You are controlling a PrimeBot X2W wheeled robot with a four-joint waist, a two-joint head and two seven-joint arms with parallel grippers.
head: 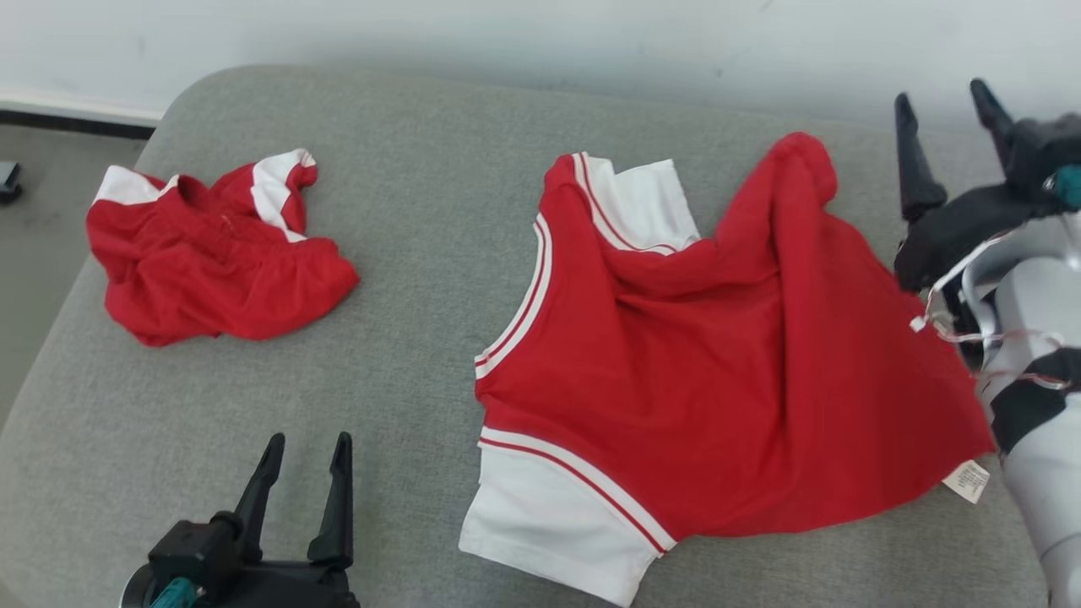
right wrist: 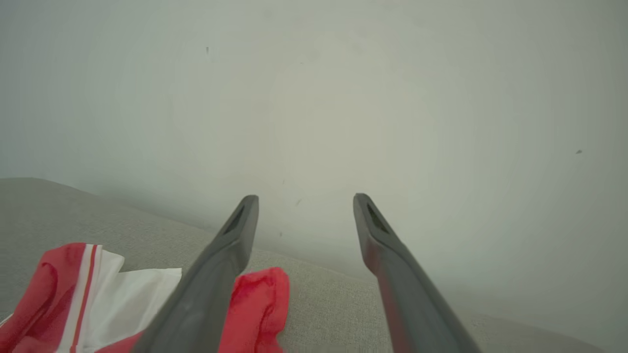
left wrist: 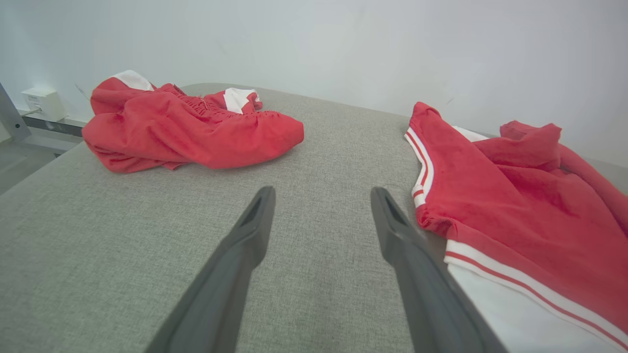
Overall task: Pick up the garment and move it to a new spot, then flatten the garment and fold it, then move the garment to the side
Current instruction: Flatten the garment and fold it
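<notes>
Starting flatten step, likely: shirt [head: 718,380] rumpled mid-frame; right gripper [head: 941,90] spread, upper right; left gripper [head: 310,437] spread, lower left. Next calls for pinching the bunched upper hem.

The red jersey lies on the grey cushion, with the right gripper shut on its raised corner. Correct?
No: the right gripper is open and holds nothing, as the right wrist view shows. The red jersey does lie on the grey cushion.

The tag [head: 967,481] on the red shirt [head: 718,380] bears print too small to read.
</notes>
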